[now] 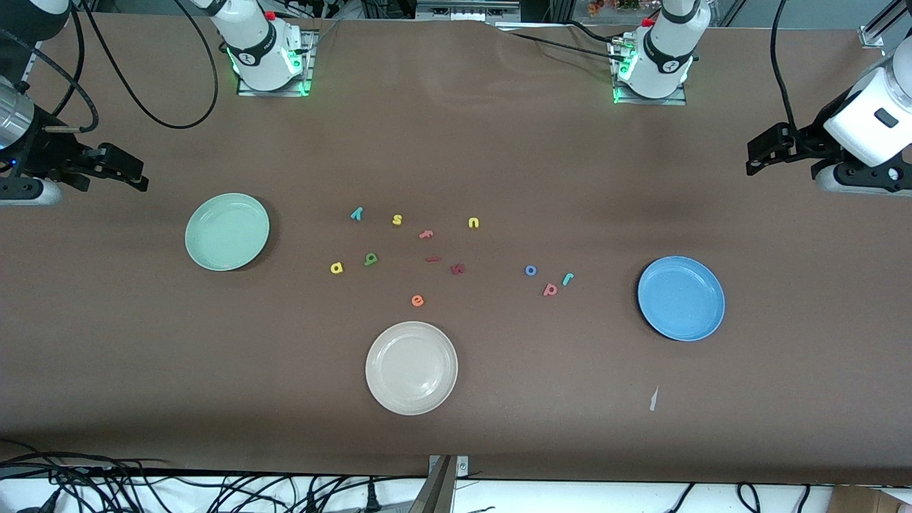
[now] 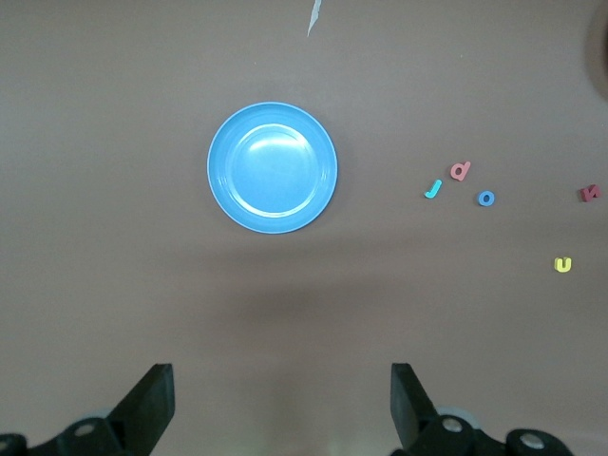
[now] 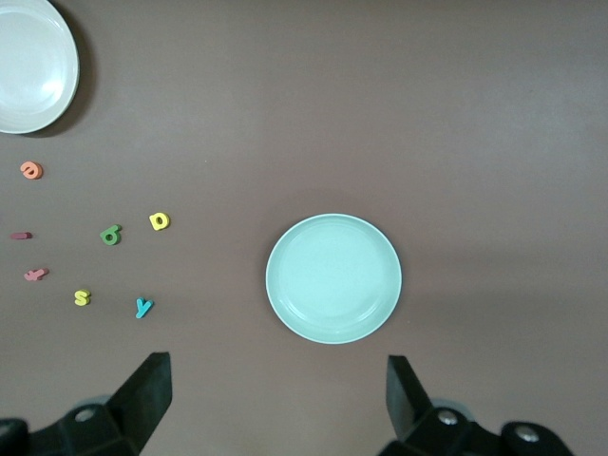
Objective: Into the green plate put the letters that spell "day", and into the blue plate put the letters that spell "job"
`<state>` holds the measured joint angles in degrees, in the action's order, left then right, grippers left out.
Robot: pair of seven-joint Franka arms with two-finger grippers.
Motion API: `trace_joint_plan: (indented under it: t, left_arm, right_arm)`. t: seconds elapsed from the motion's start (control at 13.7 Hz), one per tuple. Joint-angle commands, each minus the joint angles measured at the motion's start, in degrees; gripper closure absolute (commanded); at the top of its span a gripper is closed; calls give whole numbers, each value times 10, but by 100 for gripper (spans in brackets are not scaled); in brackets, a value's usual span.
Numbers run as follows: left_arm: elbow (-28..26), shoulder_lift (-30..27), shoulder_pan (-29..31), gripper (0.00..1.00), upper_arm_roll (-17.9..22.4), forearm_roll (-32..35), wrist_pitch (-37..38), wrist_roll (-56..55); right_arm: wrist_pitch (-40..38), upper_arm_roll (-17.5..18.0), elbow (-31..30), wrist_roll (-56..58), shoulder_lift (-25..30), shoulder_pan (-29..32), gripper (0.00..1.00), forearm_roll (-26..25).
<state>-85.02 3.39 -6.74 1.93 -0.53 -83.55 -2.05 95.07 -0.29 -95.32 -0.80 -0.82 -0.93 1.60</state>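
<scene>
The green plate (image 1: 227, 231) sits toward the right arm's end and holds nothing. Beside it lie the teal y (image 1: 357, 213), green d (image 1: 370, 259) and yellow a (image 1: 337, 268). The blue plate (image 1: 681, 298), also bare, sits toward the left arm's end, with the blue o (image 1: 530, 270), teal j (image 1: 568, 278) and salmon b (image 1: 550, 289) beside it. My right gripper (image 1: 135, 174) hangs open above the table's end by the green plate (image 3: 333, 278). My left gripper (image 1: 754, 158) hangs open above the other end, by the blue plate (image 2: 273, 168). Neither holds anything.
A cream-white plate (image 1: 411, 368) lies nearer the front camera than the letters. Spare letters are scattered mid-table: yellow s (image 1: 397, 219), yellow u (image 1: 474, 223), salmon f (image 1: 426, 234), orange e (image 1: 417, 301) and two dark red pieces (image 1: 457, 268). A white scrap (image 1: 653, 399) lies near the blue plate.
</scene>
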Motion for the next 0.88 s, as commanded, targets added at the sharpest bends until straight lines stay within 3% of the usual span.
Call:
trace_joint_plan:
  t: [0.0, 0.22, 0.81]
  left_arm:
    - [27, 11, -1, 0, 0, -11, 0, -1]
    - [27, 14, 6, 0, 1, -53, -2, 1]
    - [17, 31, -20, 0, -3, -57, -22, 3]
  right_arm:
    - [5, 0, -13, 9, 13, 0, 0, -7]
    - [5, 0, -13, 9, 13, 0, 0, -7]
    - [0, 1, -13, 5, 13, -1, 0, -11]
